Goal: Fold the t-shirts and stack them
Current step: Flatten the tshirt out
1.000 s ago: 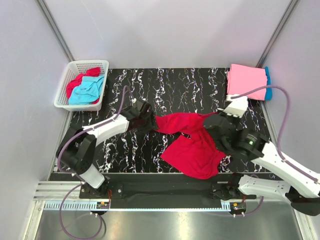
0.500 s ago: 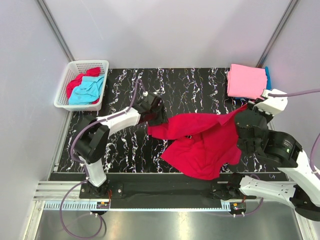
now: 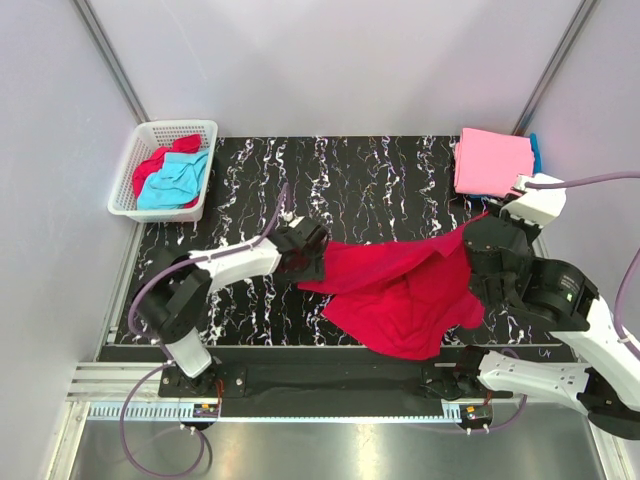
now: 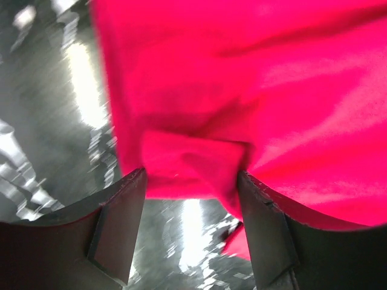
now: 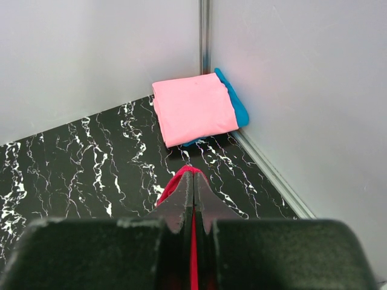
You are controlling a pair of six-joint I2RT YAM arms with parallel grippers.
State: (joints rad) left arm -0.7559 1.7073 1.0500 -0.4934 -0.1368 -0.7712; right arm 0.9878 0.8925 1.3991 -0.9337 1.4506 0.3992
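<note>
Top external view: a crimson t-shirt is seen rumpled across the near middle of the black marbled bench. The left claw is found at this shirt's left edge, touching it. The right claw is set at the shirt's far right corner, which is drawn up to a point. Beyond that corner, well apart from the crimson t-shirt, a folded pink t-shirt is laid on a turquoise t-shirt. Far to the shirt's left a white basket is placed, and in it a red shirt and a light-blue shirt are crumpled together.

Left wrist view: the left claw is held spread. A bunched fold of the crimson t-shirt is seen in the gap, touching only the right inner face. The rest of the shirt fills the frame beyond the tips, with bench shown to its left.

Right wrist view: the right claw is pressed together on a thin edge of the crimson t-shirt, with red cloth shown between and beside the tips. Beyond it, the pink t-shirt is seen lying on the turquoise t-shirt.
</note>
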